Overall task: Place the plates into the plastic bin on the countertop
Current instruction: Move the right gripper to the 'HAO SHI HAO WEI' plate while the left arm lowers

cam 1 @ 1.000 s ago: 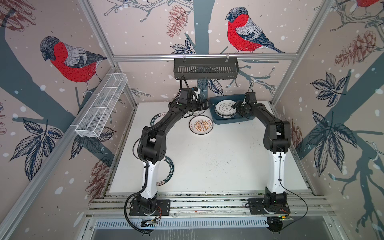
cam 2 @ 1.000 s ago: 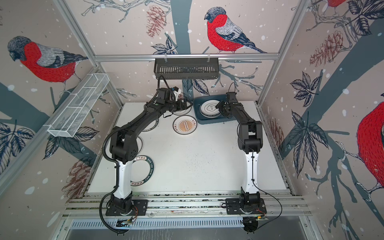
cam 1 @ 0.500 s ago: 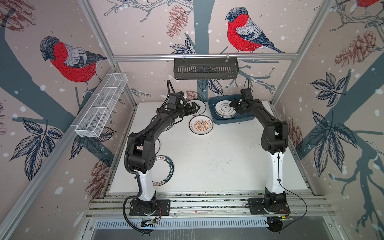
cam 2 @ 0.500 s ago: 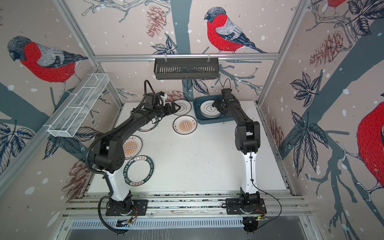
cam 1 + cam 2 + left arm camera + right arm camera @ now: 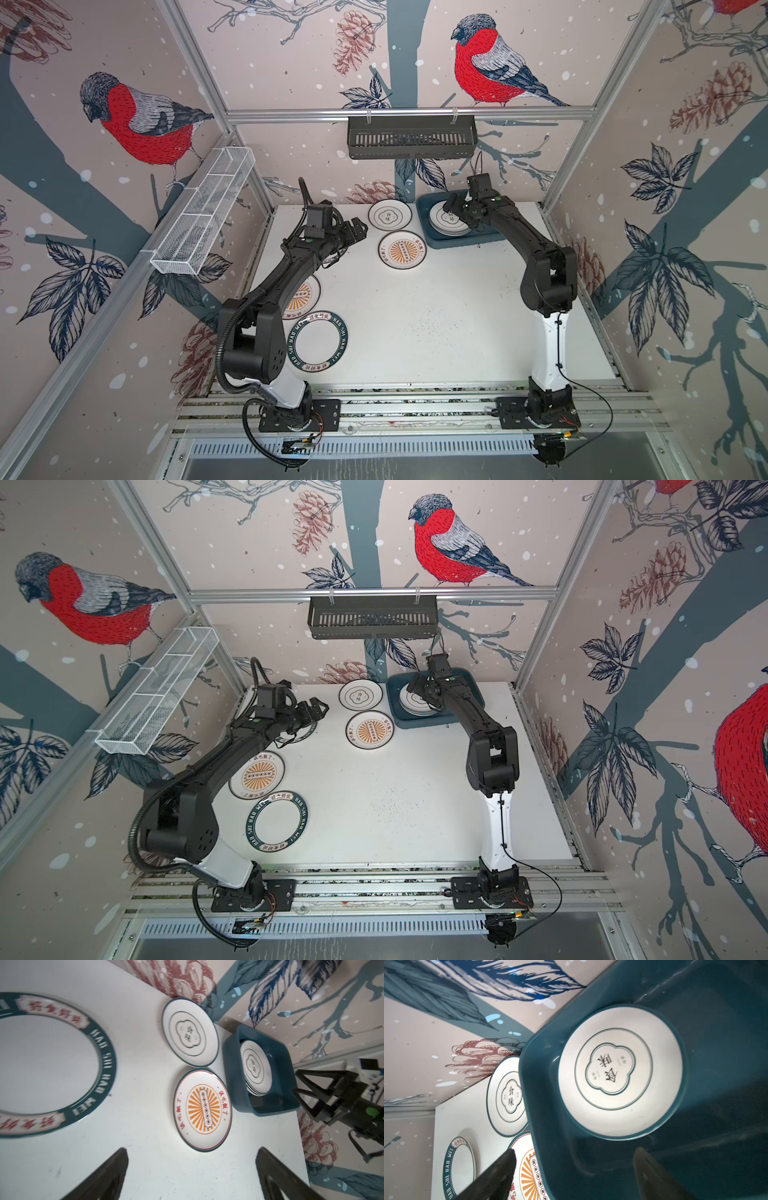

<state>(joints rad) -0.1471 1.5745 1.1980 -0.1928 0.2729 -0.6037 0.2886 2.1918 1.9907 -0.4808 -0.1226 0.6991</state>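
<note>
Speckled white countertop [image 5: 436, 311] is carrying loose plates [image 5: 402, 250]; stacked plates [image 5: 446, 222] are sitting in plastic bin [image 5: 467, 243], far edge. Right gripper [image 5: 451, 210] is hovering above them, spread wide, empty; left gripper [image 5: 357, 229] is likewise gaping. Risk: fingers clipping the stack.

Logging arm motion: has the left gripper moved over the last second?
Yes. In a top view the left gripper has drawn back leftward, away from the plastic bin, with its jaws open.
</note>
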